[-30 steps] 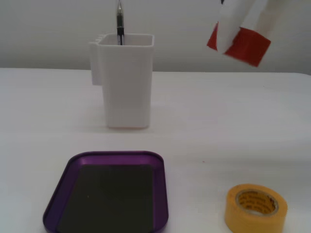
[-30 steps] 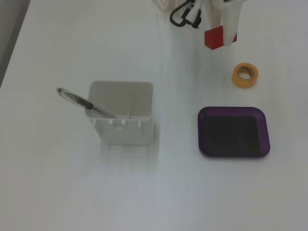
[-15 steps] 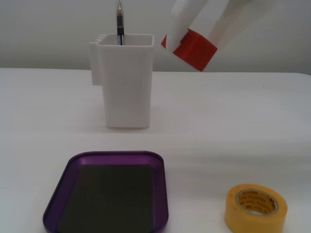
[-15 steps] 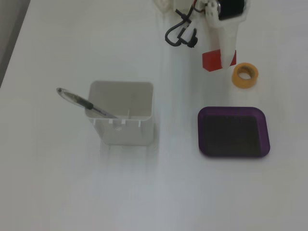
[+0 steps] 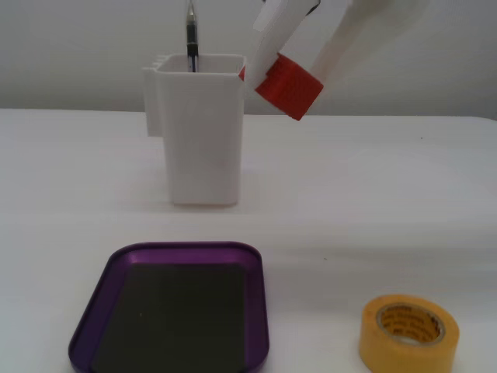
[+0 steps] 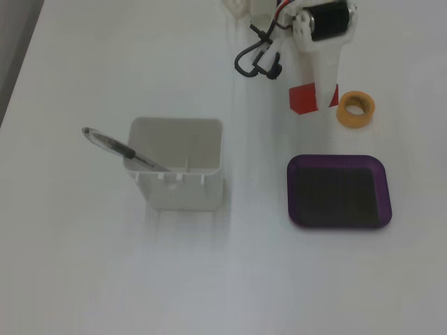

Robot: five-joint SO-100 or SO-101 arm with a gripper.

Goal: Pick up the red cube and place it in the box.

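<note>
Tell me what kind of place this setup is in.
Probably a desk or hobby workbench: a plain white table, a white container holding a pen, and a yellow tape roll.

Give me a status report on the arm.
Tool shut on red cube, held in the air. Purple box empty, cube not over it. Yellow tape roll beside the path.

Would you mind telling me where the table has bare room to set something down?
In the top-down fixed view, everything left of the white container and below the purple tray is bare. It is crowded around the gripper, red cube and tape roll.
</note>
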